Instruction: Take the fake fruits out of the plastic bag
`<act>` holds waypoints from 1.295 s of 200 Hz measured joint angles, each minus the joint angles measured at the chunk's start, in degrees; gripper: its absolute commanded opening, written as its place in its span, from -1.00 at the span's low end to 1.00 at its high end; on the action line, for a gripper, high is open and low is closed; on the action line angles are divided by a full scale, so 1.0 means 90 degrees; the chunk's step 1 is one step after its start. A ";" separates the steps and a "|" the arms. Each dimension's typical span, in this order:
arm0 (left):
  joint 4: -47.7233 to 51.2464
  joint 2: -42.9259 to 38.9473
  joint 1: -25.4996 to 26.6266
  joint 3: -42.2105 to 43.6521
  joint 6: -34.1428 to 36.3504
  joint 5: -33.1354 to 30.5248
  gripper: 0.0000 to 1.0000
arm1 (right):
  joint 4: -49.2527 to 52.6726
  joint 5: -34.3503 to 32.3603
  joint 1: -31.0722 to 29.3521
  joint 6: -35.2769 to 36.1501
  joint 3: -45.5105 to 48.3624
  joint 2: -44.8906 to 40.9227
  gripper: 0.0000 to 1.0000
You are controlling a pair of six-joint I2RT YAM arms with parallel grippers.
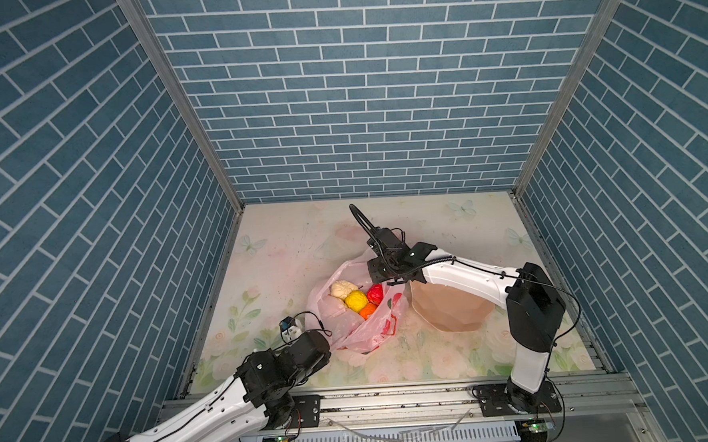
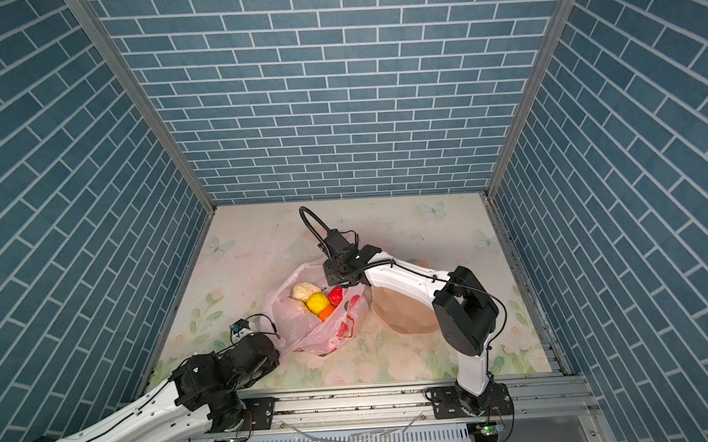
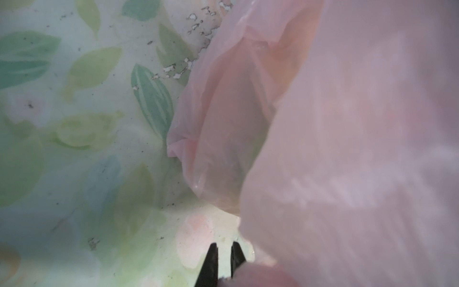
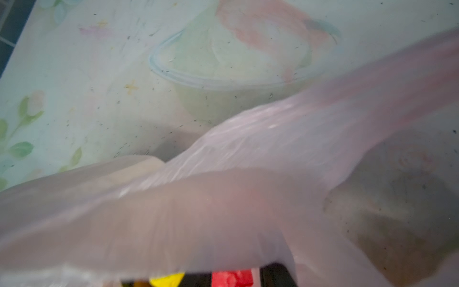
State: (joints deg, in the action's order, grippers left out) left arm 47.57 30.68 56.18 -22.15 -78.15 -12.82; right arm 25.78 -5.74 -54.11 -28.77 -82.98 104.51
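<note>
Four uncovered fruits [image 1: 355, 301], one bag [image 1: 366, 333], one bowl [image 1: 448, 312]

Low left arm [image 1: 196, 417] stretched forward and inward, wrist tilted steeply down, left gripper [image 3: 224, 253] with fingers nearly together, right arm [image 1: 467, 276] raised, elbow sharply bent, forearm reaching left, right gripper [image 1: 382, 276] pointing down, fingers largely hidden.

Open pink bag [image 1: 366, 333] holds cream, yellow, red, orange, perhaps more fruits [image 1: 355, 300].
</note>
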 measured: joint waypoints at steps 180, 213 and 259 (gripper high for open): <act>0.0209 -0.0549 0.0029 0.0024 0.0102 -0.0095 -0.75 | 0.0311 0.0593 -0.0804 0.0092 -0.0544 0.1100 0.28; 0.0231 -0.0551 0.0032 0.0075 0.0085 -0.0083 -0.75 | 0.0306 0.0641 -0.0797 0.0117 -0.0661 0.1299 0.30; 0.0231 -0.0554 0.0041 0.0083 0.0078 -0.0068 -0.75 | 0.0328 0.0692 -0.0760 0.0134 -0.0661 0.1462 0.31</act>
State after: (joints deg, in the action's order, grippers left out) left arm 49.65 25.69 56.55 -21.41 -77.45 -13.43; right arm 28.73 0.49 -60.95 -27.57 -88.92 117.67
